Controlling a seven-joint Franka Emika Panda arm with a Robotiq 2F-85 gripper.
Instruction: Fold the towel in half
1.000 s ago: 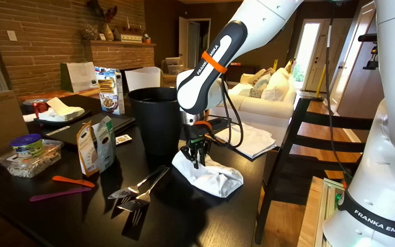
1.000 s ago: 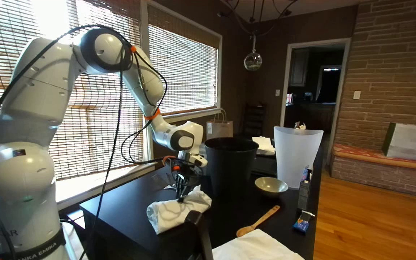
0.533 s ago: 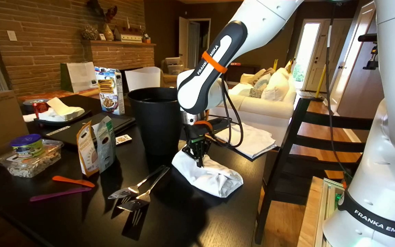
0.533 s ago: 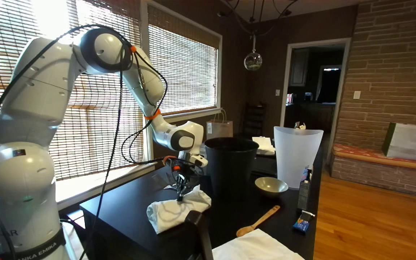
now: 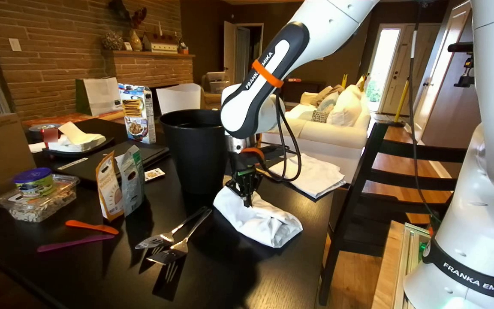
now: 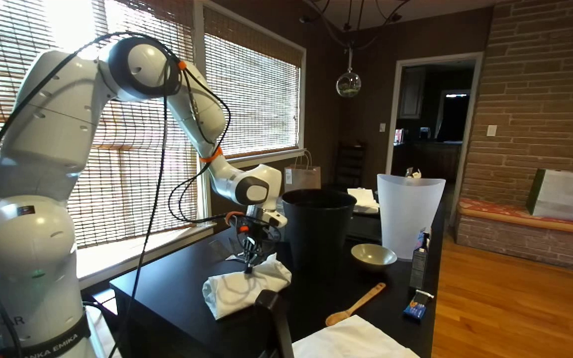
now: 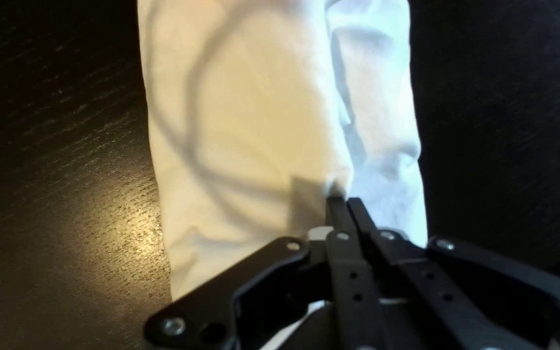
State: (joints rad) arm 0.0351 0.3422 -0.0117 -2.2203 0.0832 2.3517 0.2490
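Towel lies rumpled on the worktop, to the near right of the black bin in an exterior view. The end effector is narrow at the towel's fold, seemingly pinching it, though contact is partly hidden.

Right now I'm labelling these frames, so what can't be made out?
How much towel the gripper holds: hidden by the gripper itself, wrist view.
The towel's underside: hidden beneath it, every view.
Bottom of the bin: hidden by its wall, both exterior views.
Fine print on the orange pouch: too small, in an exterior view.
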